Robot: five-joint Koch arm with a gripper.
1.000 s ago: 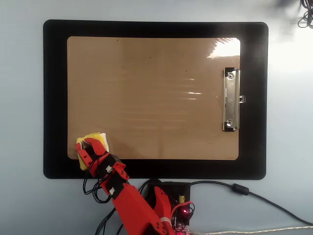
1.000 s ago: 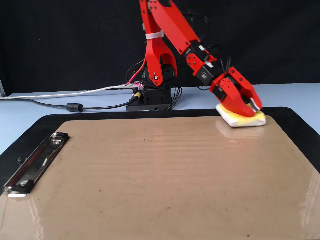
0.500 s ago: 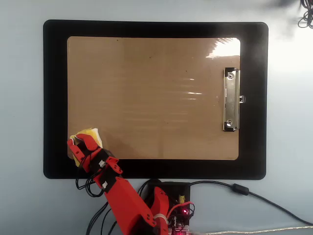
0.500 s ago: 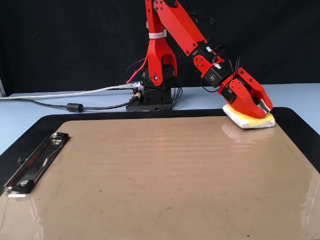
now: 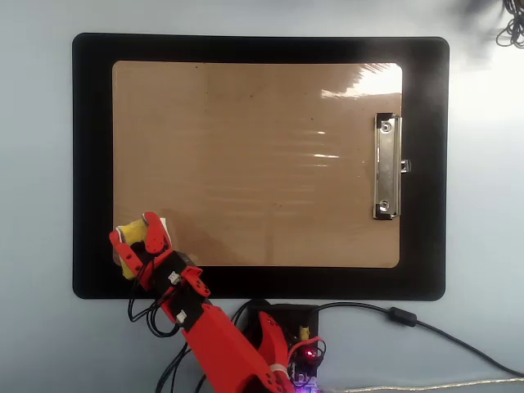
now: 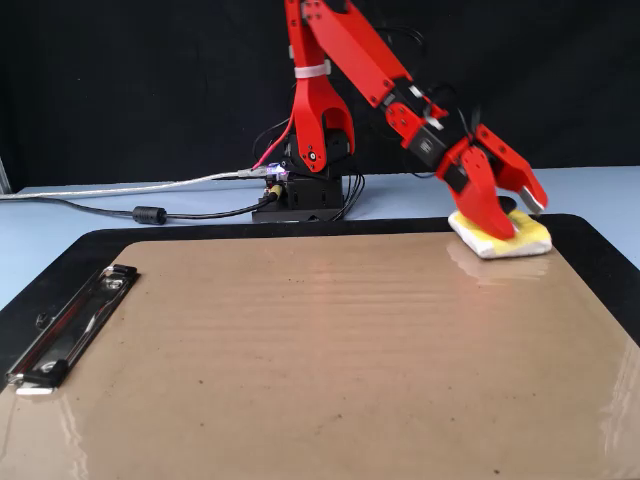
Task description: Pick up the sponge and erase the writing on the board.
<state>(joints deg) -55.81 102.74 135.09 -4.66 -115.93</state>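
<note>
Sponge first: the small square yellow pad with a white edge layer (image 5: 128,243) lies, in the overhead view, at the near-left corner of the large tan-brown glossy clipboard (image 5: 254,155), partly over its edge onto the black rounded-corner mat (image 5: 90,164) beneath. The red hobby arm's claw (image 5: 137,237) sits right over the pad with its two red fingers spread, one on each side of the yellow top, so the claw reads as open and astride the sponge, not clamped on it. The board's brown face looks bare from above; no marker writing shows anywhere on it, only glare streaks near the silver metal clip (image 5: 387,166) at the right.

In the fixed view, taken from the opposite side, the sponge (image 6: 503,234) rests flat at the far-right corner of the board (image 6: 320,360), with its black round knob (image 6: 510,208) just showing between the fingers. The claw (image 6: 516,221) hangs over it, fingers apart, one tip down by the pad's near edge and the other raised beside the knob. The clip (image 6: 65,328) lies at the near left. Here too the surface shows no word.

By my reading the wiping is done and the sponge is being set down. The next move calls for a straight lift clear of the knob, without dragging the pad.
</note>
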